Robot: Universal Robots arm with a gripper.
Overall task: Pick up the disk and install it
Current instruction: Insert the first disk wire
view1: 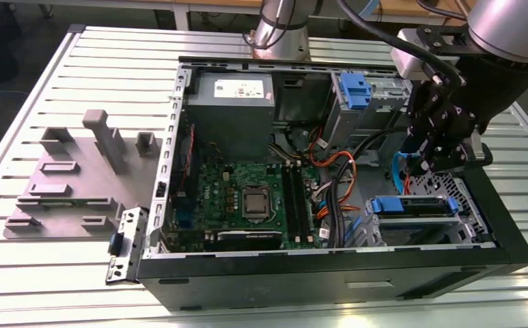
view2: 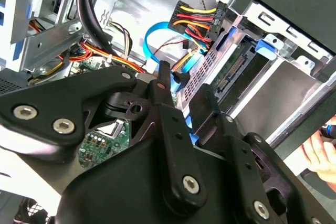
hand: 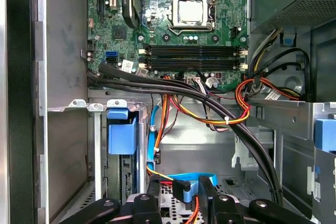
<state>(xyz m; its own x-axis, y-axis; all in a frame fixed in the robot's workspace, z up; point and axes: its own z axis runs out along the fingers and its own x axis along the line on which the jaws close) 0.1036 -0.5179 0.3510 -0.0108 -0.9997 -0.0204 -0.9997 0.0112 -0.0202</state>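
Observation:
The disk [view1: 411,206], silver-grey with a blue rail, lies in the drive cage at the front corner of the open computer case on the exterior view's right. In the second wrist view, the disk [view2: 237,70] shows its connector edge inside the cage. The first wrist view has the blue latch end of the disk [hand: 120,134] in its slot. My gripper [view1: 430,166] hangs inside the case just behind that cage. It is open in both wrist views [hand: 182,190] [view2: 186,83]. A blue data cable [hand: 181,180], orange and yellow power wires and the case floor show through the gap.
The motherboard [view1: 250,198] fills the case's middle, and the grey power-supply box [view1: 230,109] sits at the back. Black, orange and yellow cable bundles [hand: 220,116] cross near the gripper. A person's hand [view2: 321,152] is at the case's edge. A grey fixture block [view1: 77,174] lies outside on the slatted table.

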